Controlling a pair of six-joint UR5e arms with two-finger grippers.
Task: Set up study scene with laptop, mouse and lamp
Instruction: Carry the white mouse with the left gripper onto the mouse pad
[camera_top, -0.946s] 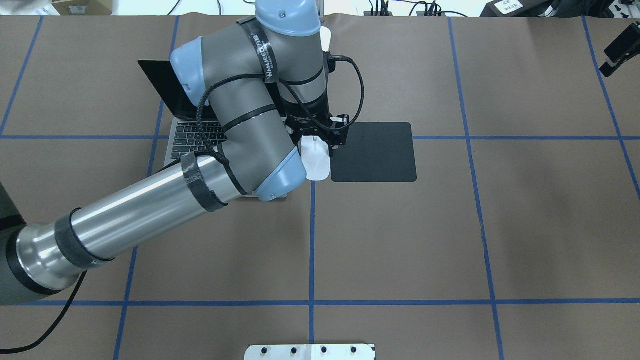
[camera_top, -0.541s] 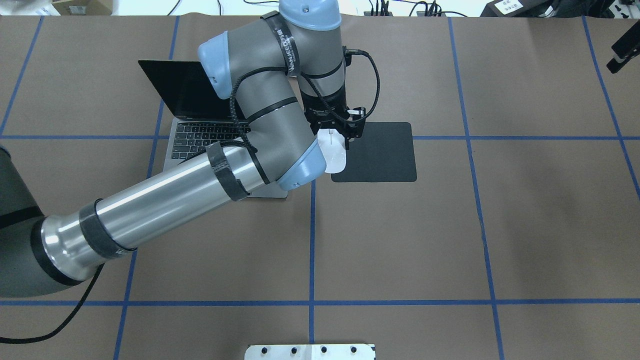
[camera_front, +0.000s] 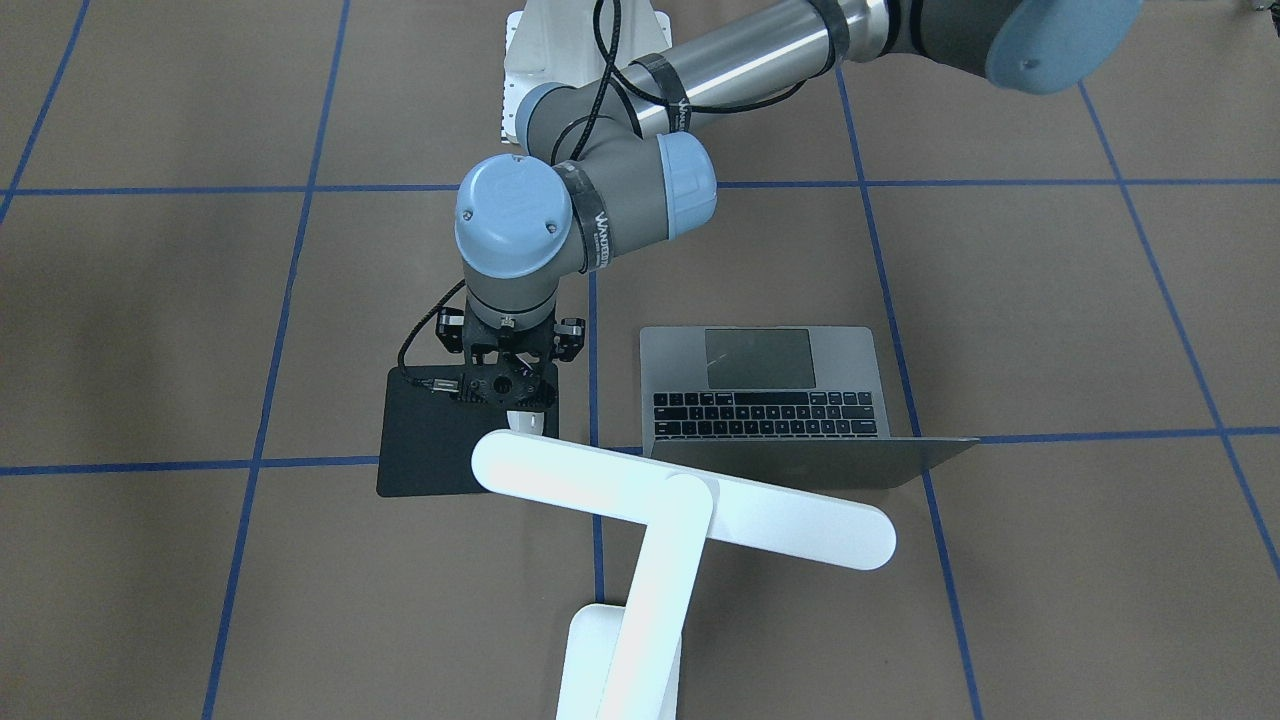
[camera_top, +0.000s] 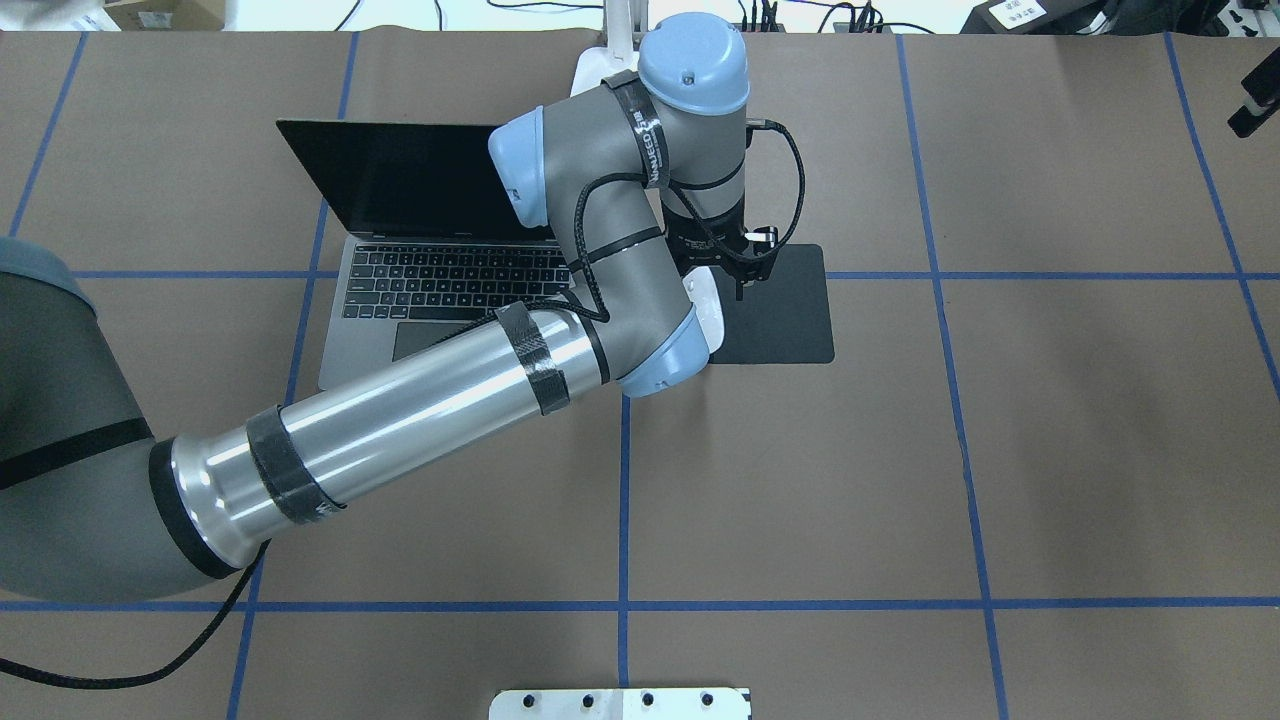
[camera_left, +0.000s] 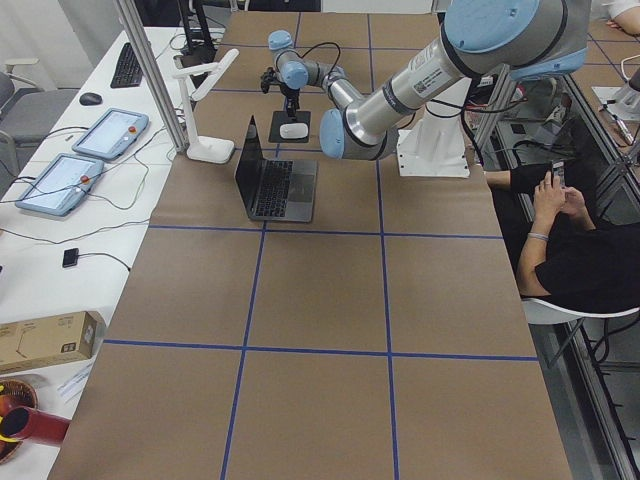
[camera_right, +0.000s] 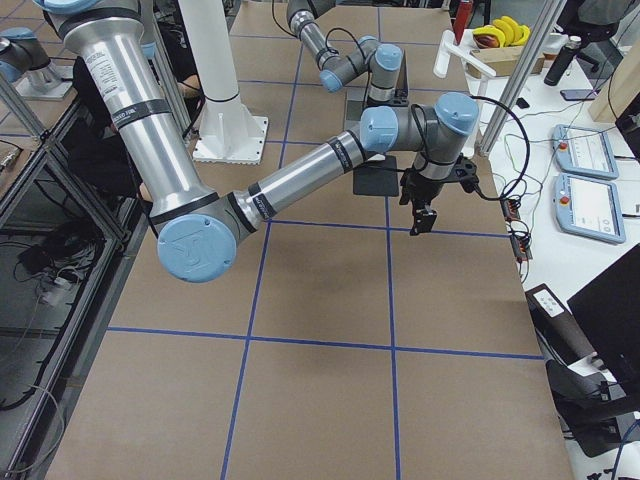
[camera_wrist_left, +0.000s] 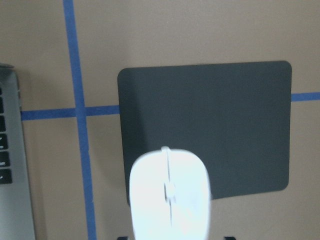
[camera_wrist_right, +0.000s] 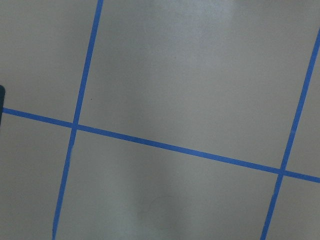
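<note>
Now the left gripper (camera_top: 720, 290) grips the mouse (camera_wrist_left: 169, 195) — over the edge of the black mat (camera_wrist_left: 225, 125) nearest the laptop (camera_top: 450, 290).

silver-grey arms (camera_top: 420, 400) with pale blue joint caps (camera_top: 693, 62), black cables (camera_top: 802, 190).

Robotics laboratory cell. The worktop (camera_left: 320, 300) is covered in brown paper marked with a blue tape grid (camera_left: 300, 350). A white robot pedestal (camera_left: 433, 150) stands at one long edge of the worktop. Along the opposite edge, a white desk (camera_left: 40, 250) holds two teach pendants (camera_left: 110, 133), a keyboard (camera_left: 130, 65) and cables. A seated person (camera_left: 580, 260) is beside the pedestal edge.
</note>
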